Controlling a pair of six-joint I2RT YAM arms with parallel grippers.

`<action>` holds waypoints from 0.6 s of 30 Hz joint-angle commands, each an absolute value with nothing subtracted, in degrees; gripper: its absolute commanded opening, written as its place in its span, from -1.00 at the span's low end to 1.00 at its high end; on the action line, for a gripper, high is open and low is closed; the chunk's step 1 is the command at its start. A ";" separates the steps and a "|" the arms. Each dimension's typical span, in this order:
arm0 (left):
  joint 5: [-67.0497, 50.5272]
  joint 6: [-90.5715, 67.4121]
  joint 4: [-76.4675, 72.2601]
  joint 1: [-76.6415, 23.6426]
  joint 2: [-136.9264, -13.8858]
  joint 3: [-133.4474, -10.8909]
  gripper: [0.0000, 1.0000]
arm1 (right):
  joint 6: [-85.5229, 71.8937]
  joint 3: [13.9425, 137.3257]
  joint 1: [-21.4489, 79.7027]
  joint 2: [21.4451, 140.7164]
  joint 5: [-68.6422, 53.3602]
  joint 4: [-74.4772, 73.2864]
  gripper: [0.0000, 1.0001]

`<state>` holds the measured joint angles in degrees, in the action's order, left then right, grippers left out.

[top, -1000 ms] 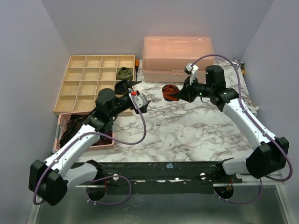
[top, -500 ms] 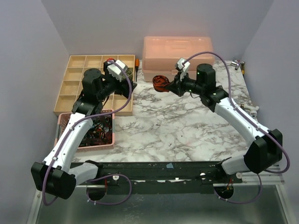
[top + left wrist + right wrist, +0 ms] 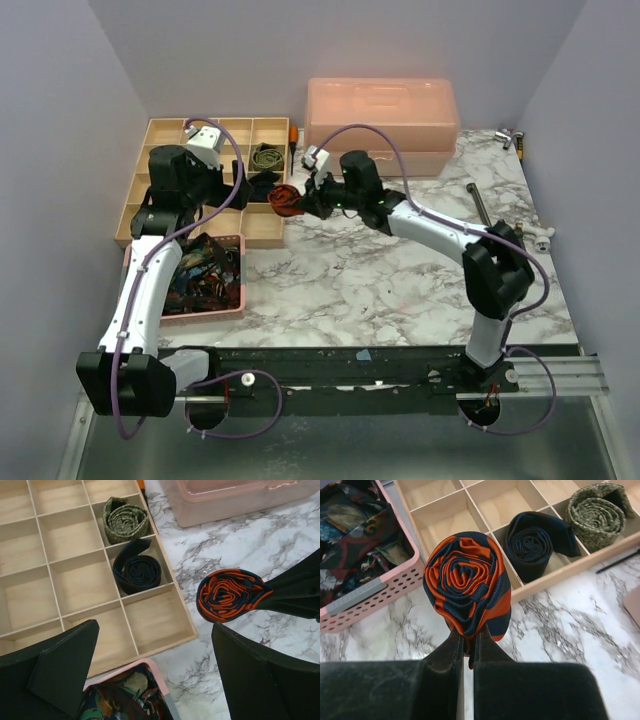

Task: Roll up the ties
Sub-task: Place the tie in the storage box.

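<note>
Orange-and-navy tie (image 3: 467,585), rolled into a tight coil, is clamped at its lower edge between the right fingers (image 3: 447,652). It is over the marble tabletop (image 3: 400,270), just off the wooden tray (image 3: 150,620) at the tray's 4 o'clock. Top view: navy roll (image 3: 137,572) at the coil's 10 o'clock and olive roll (image 3: 125,520) at 11, each in its own compartment. Pink basket (image 3: 185,312) of loose ties (image 3: 350,520) at 7 o'clock. Left fingers (image 3: 65,660) spread wide, holding nothing.

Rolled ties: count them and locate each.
3. An olive roll and a navy roll sit in adjoining compartments of the tray; the orange-and-navy roll is held by the right gripper beside it. The pink basket may hide more.
</note>
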<state>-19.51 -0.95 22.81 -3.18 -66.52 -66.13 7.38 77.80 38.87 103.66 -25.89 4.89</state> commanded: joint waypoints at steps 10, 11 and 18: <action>-21.84 -2.40 33.07 2.56 -72.46 -71.48 0.96 | 4.46 91.33 43.58 122.70 -21.78 14.39 -0.99; -22.50 -2.85 33.73 2.77 -73.33 -72.28 0.97 | 4.53 92.23 43.68 123.84 -21.74 14.57 -0.99; -23.47 -3.03 35.72 3.17 -75.53 -73.57 0.96 | 4.75 97.02 43.93 129.99 -21.30 13.86 -0.99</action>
<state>-21.56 -2.24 32.99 2.76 -74.98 -72.07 4.78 94.37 43.24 127.63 -22.57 11.00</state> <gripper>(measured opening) 0.982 0.044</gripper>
